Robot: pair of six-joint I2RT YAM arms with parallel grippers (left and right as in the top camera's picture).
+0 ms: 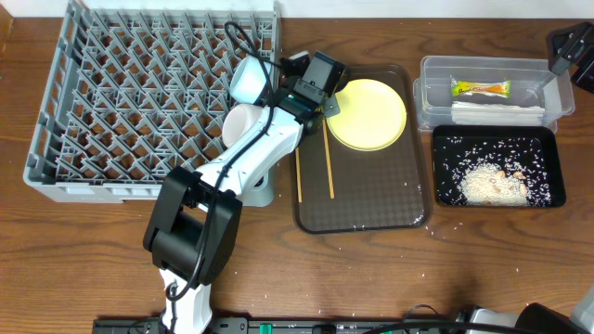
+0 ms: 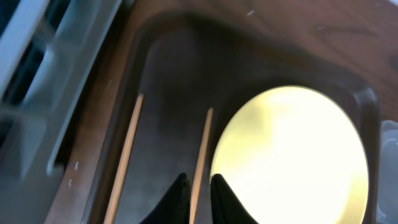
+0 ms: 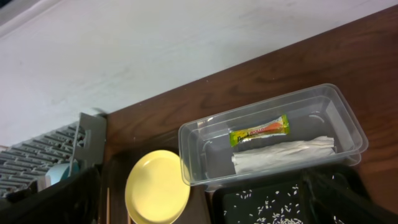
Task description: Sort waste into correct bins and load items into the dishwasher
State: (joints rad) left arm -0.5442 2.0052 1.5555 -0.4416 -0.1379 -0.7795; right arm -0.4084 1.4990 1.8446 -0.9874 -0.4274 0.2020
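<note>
We see the left claw (image 2: 199, 194) narrowly open well above a chopstick (image 2: 203, 146) beside the plate (image 2: 292, 155). The right claw (image 1: 564, 56) hangs over the table's (image 1: 520, 274) far-right corner, and it is wide open.

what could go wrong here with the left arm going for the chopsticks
1. The left gripper hovers well above one thin wooden chopstick lying beside the round yellow plate; reaching down could nudge the plate's rim.
2. The stick lies flat on the brown serving tray, so the grip may slip off it.
3. The left arm passes close to the white bowl and light-blue bowl by the grey plastic dish rack; swinging back might bump them.
</note>
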